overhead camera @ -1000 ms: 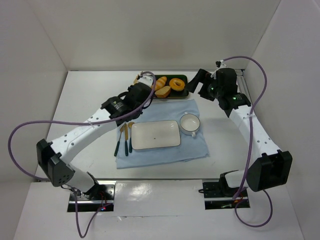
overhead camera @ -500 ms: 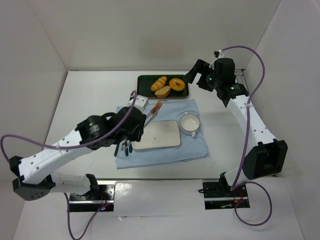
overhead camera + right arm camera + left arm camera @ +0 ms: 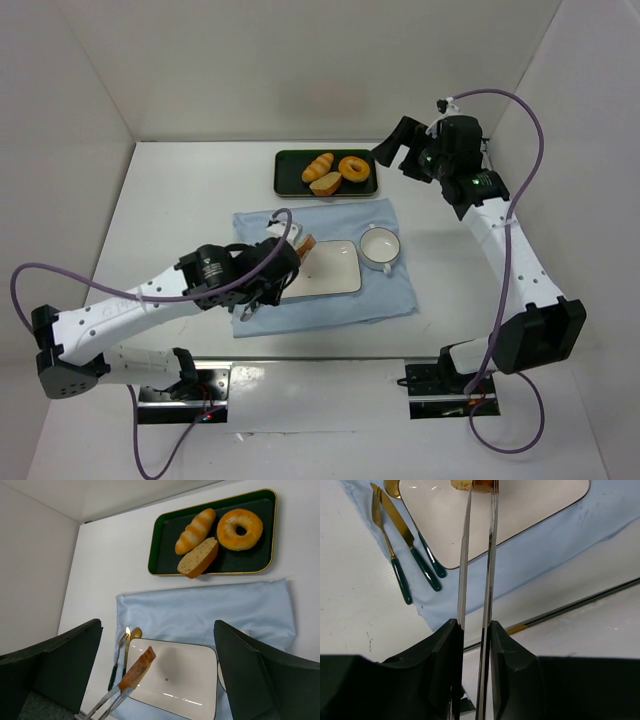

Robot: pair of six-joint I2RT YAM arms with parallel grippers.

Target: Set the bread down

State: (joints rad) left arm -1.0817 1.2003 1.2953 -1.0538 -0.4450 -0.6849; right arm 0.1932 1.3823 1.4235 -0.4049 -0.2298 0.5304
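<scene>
My left gripper (image 3: pixel 282 266) is shut on metal tongs (image 3: pixel 477 570). The tongs pinch the bread (image 3: pixel 304 244), a golden-brown slice seen edge-on, just above the left end of the white rectangular plate (image 3: pixel 338 270). The bread also shows in the right wrist view (image 3: pixel 137 669) and at the top edge of the left wrist view (image 3: pixel 475 485). My right gripper (image 3: pixel 398 150) is open and empty, held high beside the right end of the green tray (image 3: pixel 284 172).
The green tray (image 3: pixel 160 540) holds a ridged roll (image 3: pixel 196 531), a cut loaf piece (image 3: pixel 199 558) and a doughnut (image 3: pixel 240 528). A blue cloth (image 3: pixel 390 290) lies under the plate and a white cup (image 3: pixel 380 246). Gold cutlery with green handles (image 3: pixel 410 555) lies left of the plate.
My left arm has pulled back from the tray, carrying the bread in the tongs to the plate's left end and lower. My right arm shifted slightly.
</scene>
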